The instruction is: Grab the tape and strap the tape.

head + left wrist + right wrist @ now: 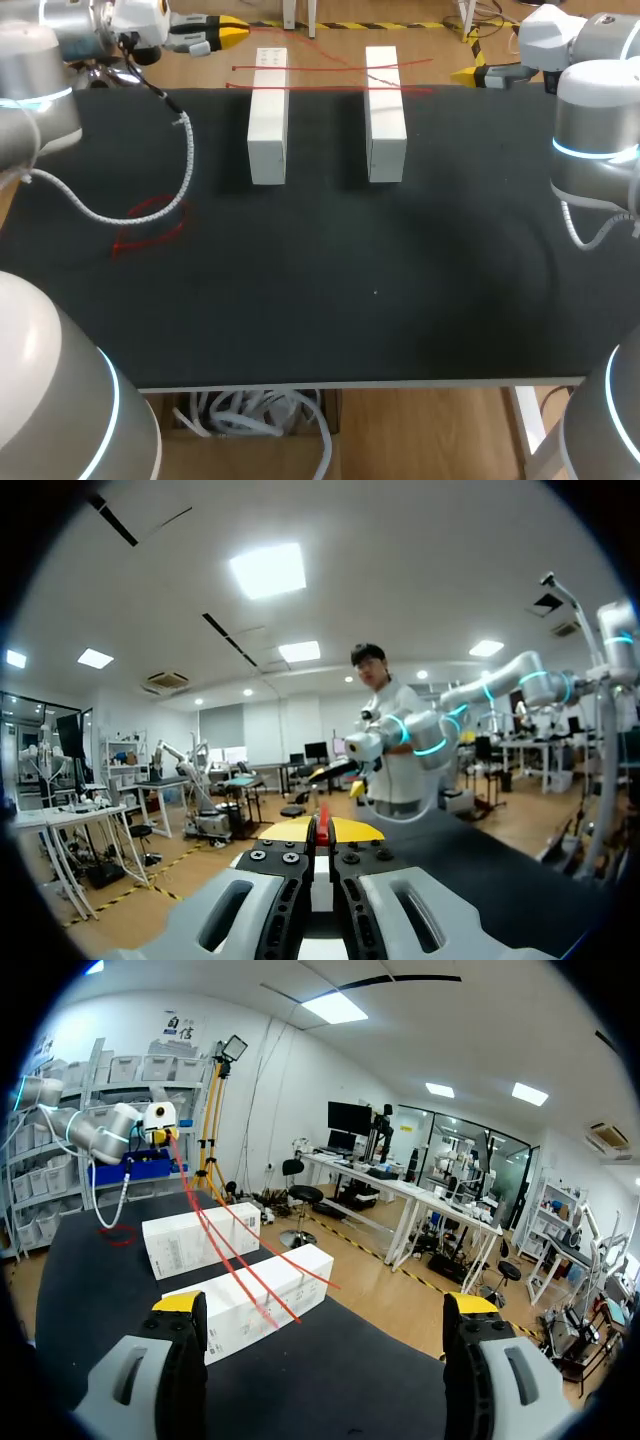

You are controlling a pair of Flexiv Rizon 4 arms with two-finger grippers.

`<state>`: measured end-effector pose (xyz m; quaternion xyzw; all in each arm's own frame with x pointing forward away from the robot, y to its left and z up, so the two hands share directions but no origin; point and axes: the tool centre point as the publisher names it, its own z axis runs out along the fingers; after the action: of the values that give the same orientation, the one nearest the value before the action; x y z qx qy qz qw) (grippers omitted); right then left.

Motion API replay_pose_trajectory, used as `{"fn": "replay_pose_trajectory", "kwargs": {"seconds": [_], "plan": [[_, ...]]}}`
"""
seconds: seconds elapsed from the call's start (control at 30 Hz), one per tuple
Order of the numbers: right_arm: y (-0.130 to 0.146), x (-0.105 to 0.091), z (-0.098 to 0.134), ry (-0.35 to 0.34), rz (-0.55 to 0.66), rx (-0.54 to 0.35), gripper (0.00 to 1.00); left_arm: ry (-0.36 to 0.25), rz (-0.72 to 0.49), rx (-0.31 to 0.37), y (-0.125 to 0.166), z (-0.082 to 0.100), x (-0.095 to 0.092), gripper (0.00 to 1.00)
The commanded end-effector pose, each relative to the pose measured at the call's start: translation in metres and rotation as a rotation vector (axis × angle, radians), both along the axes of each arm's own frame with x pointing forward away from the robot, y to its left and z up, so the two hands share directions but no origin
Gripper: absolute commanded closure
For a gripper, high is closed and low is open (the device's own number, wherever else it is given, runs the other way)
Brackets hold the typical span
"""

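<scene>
Left gripper: yellow tips pressed together, with a thin red sliver of the tape pinched between them. In the head view it sits off the far left corner of the table, fingers pointing towards the middle.

Right gripper: fingers wide apart, nothing between them. It sits off the far right corner, pointing back towards the left one.

The tape runs out from the left gripper as one thin red strand, and two more strands lie clear of the gripper. They lie across the far ends of the left white block and the right white block, crossing each other over the gap between them. In the right wrist view the strands end on the nearer block, ahead of the open fingers.

The blocks lie parallel, a gap between them, on the far half of the black table.

A red loop lies flat on the table's left side, just beside the left arm's white cable, which drapes across it.
</scene>
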<state>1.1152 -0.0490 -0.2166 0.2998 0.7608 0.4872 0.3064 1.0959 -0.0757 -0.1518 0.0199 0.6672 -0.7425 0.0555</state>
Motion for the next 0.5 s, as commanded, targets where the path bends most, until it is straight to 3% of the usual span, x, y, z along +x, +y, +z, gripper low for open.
{"fn": "replay_pose_trajectory", "kwargs": {"seconds": [0.03, 0.2, 0.5], "plan": [[-0.0002, -0.0005, 0.0002, 0.0, 0.0, 0.0, 0.0, -0.004, 0.051, 0.005, -0.0061, 0.0047, -0.0052, 1.0], [-0.0002, -0.0005, 0.0002, 0.0, 0.0, 0.0, 0.0, -0.057, 0.047, 0.051, -0.0075, 0.0141, -0.0091, 1.0], [-0.0002, -0.0005, 0.0002, 0.0, 0.0, 0.0, 0.0, -0.057, 0.047, 0.051, -0.0075, 0.0141, -0.0091, 1.0]]}}
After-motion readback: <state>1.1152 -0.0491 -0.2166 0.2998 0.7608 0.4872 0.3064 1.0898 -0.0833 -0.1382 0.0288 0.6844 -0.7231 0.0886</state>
